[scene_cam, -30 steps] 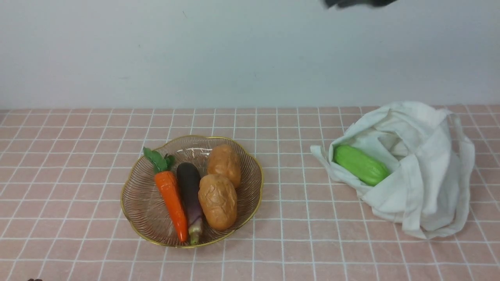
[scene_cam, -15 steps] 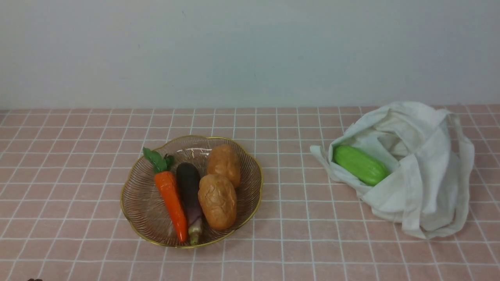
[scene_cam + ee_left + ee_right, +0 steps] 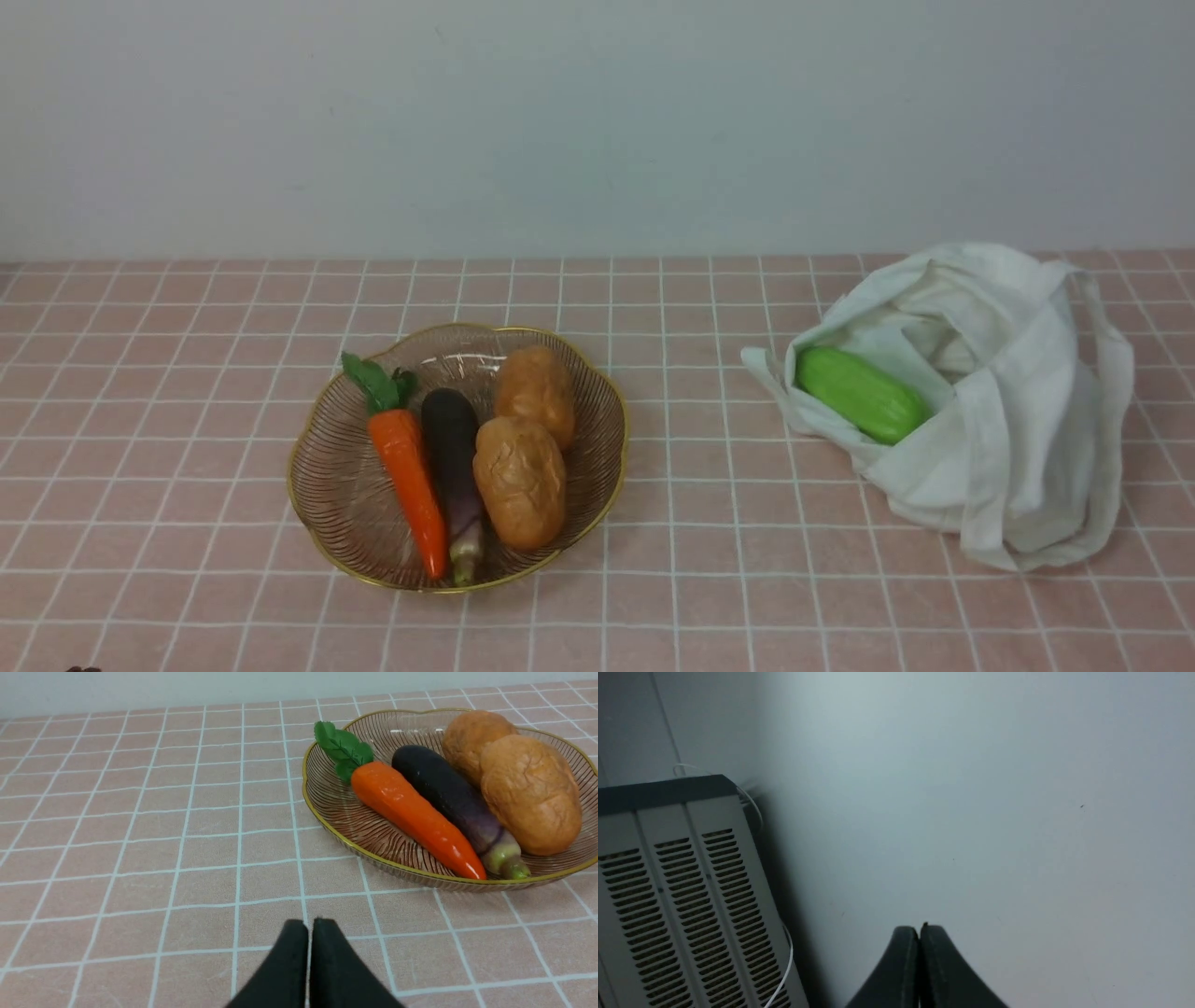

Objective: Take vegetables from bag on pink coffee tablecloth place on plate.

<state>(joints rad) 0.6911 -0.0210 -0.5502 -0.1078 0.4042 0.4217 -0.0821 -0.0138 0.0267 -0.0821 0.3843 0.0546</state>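
A desk under a pink, white-gridded tablecloth (image 3: 187, 317) is shown. A soft white cloth tote bag (image 3: 1018, 448) is slumped at right, well apart from the ribbed, gold-rimmed glass plate (image 3: 291, 485). A smooth stubby green vegetable (image 3: 861, 394) is seen in the bag's open mouth. It is judged light, firm and slippery, and best taken across its middle. Bare cloth is left between. The left gripper (image 3: 309, 933) and right gripper (image 3: 919, 938) are closed and empty.

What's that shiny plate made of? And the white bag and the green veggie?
The plate looks like clear brownish glass: you see through its ribbed lines, with a gold rim. The bag looks like soft white cloth, since it crumples. The green vegetable seems smooth plastic, though that's a guess.
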